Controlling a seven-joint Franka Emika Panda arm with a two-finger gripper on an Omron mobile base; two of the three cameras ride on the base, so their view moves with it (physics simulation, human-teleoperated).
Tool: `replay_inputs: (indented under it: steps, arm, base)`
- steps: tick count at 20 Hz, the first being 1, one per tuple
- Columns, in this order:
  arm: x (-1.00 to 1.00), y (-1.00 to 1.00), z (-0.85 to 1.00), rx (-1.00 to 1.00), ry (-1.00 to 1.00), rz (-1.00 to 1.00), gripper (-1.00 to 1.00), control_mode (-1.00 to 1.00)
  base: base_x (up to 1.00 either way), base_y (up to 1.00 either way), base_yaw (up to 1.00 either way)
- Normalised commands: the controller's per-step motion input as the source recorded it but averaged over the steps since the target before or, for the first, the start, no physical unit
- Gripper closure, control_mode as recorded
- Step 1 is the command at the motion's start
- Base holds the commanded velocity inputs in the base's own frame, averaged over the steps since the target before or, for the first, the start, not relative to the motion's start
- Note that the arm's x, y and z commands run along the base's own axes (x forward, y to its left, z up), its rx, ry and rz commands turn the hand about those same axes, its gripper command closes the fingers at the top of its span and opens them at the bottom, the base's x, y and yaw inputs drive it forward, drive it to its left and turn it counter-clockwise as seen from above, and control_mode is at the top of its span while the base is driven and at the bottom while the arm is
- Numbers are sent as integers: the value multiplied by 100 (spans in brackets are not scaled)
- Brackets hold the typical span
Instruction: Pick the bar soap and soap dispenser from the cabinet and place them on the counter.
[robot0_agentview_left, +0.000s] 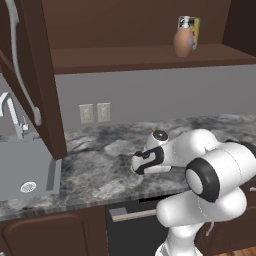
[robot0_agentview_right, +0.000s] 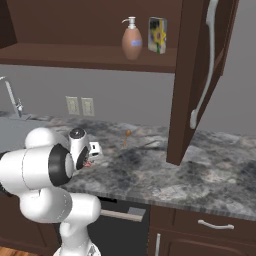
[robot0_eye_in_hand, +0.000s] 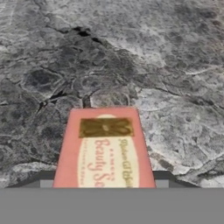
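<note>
Bits around my kitchen spot

A yellow-and-blue box (robot0_agentview_right: 157, 35) stands upright on the shelf near its right end. Two outlets (robot0_agentview_left: 94, 113) sit side by side on my grey wall (robot0_agentview_left: 165, 95). A faucet (robot0_agentview_left: 14, 117) rises behind the sink's far rim. Below the worktop's front edge: a dishwasher (robot0_agentview_right: 122, 227), and a drawer (robot0_agentview_right: 215, 225).

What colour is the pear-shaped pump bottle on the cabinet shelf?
Brown, with a white-silver pump top; the pear-shaped soap dispenser bottle shows best in the right base view.

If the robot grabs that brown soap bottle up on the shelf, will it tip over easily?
Probably a bit. The soap dispenser is tall with a narrow neck, so a push near the pump could topple it. Its wide round belly likely steadies it, though the curved sides may slip.
</note>
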Motion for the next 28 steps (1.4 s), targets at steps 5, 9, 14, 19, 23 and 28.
replay_inputs:
  steps: [5, 9, 14, 19, 23, 28]
  arm:
    - [0, 0, -19, 0, 0, 0, -100, -100]
    - [0, 0, -18, 0, 0, 0, -100, -100]
    - [0, 0, -9, 0, 0, 0, -100, -100]
    - [0, 0, 6, 0, 0, 0, -100, -100]
    - [-1, 0, 42, 0, 0, 0, -100, -100]
    - [0, 0, 53, 0, -2, 0, -100, -100]
  base:
    - [0, 0, 0]
    - [0, 0, 0]
    - [0, 0, 0]
    - [0, 0, 0]
    - [0, 0, 0]
    - [0, 0, 0]
